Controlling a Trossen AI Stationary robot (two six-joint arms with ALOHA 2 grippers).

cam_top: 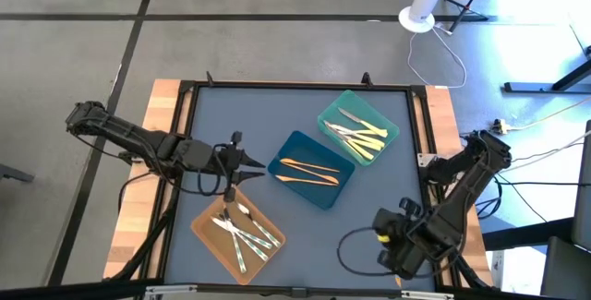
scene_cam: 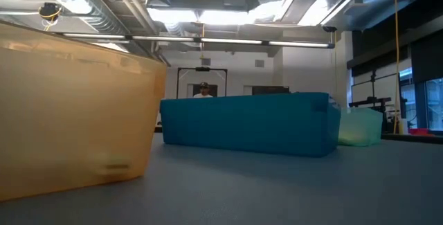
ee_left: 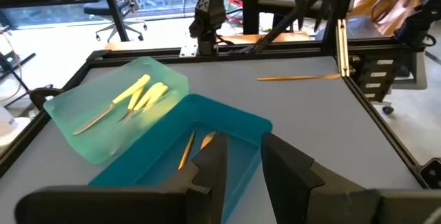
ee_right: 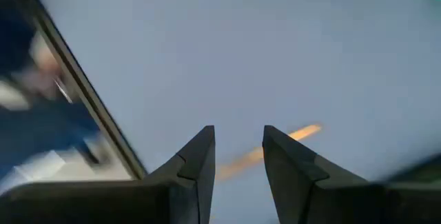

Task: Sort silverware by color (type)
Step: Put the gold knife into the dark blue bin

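The main risk sat with the last loose orange piece on the bare table near the right edge. It lay flat and thin just ahead of the right pincer, whose fingers stood slightly apart with nothing between them. Coming down a little off line, the fingers would likely skid over it or flick it toward the frame rail, judging by how low it lies. The right wrist view was smeared, so whether the piece was a fork, knife or spoon could not be told.

The left pincer, fingers also a little apart and empty, hung over the gap between the orange tray and the blue tray. A careless swing there could clip a tray wall and shift it.

White pieces lay in the orange tray, orange ones in the blue tray, yellow ones in the teal tray, where a paler piece seemed mixed in. The low view showed only tray walls, nothing inside.
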